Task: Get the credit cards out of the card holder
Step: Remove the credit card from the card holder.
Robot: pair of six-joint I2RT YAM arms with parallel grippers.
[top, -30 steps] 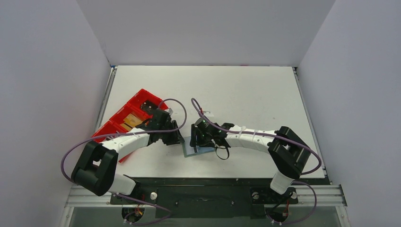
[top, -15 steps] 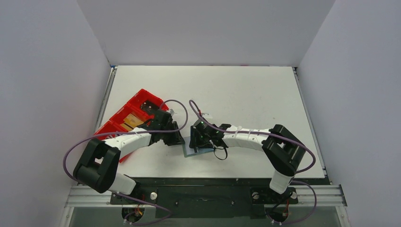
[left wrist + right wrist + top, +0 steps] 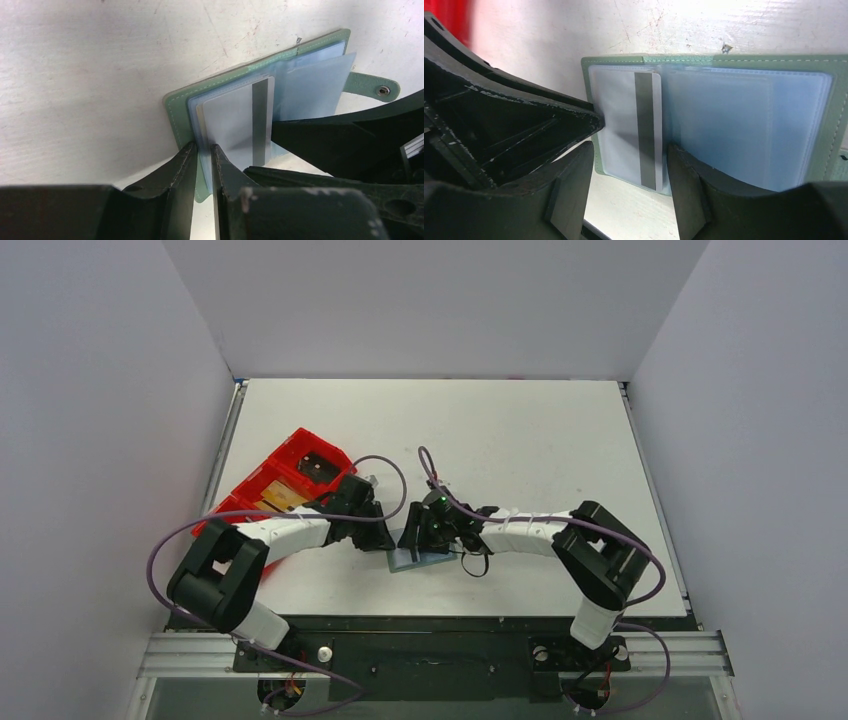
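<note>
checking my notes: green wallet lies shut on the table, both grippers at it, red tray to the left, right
Not shut: the right wrist view shows the green wallet open, striped card and clear sleeves showing. The left gripper and right gripper are at it, red tray to the left.

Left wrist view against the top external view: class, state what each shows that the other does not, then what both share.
Left wrist only: a pale card with a dark stripe inside the clear sleeves, the snap tab, and the left fingers nearly together at the sleeves' near edge. Top external only: the red tray holding a tan card, off to the left. Both: the open card holder lying on the table.
</note>
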